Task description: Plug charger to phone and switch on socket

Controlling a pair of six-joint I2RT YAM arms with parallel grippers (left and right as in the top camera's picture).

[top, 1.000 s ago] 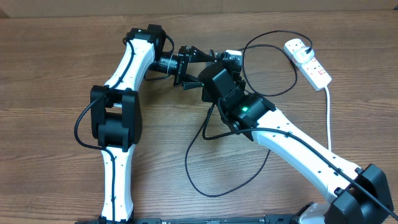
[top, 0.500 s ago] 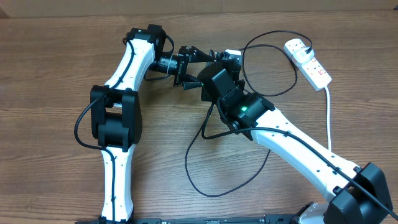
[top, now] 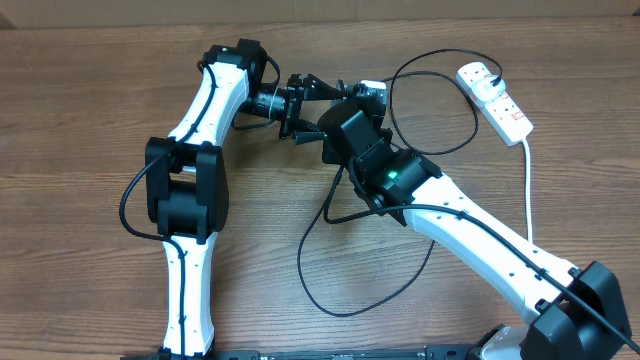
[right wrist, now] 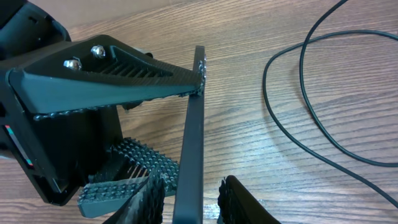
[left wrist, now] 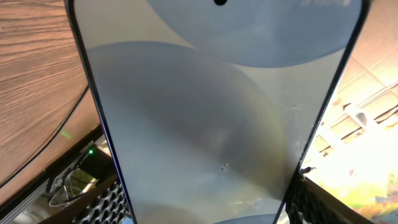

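Note:
The phone [left wrist: 205, 124] fills the left wrist view, pale screen towards the camera, and my left gripper [left wrist: 205, 214] is shut on it, its pads [left wrist: 102, 202] against both long sides. From the right wrist camera the phone [right wrist: 191, 137] shows edge-on, standing between the fingers of my right gripper [right wrist: 191, 190]. That gripper's left finger [right wrist: 149, 199] lies close against the phone, and a gap remains at its right finger. Overhead, both grippers meet at the upper middle [top: 335, 100], where the right arm hides most of the phone. The charger's black cable [top: 330, 290] loops over the table up to its plug [top: 480, 75] in the socket [top: 505, 108]. I cannot see its connector tip.
The socket's thick white cord [top: 528, 190] runs down the right side. Loops of black cable [right wrist: 298, 112] lie on the wood just right of my right gripper. The table's far edge [top: 400, 20] is close behind the socket.
My right gripper's jaws have narrowed around the phone's edge. Neither arm has visibly moved in the overhead view, and the left grip is unchanged.

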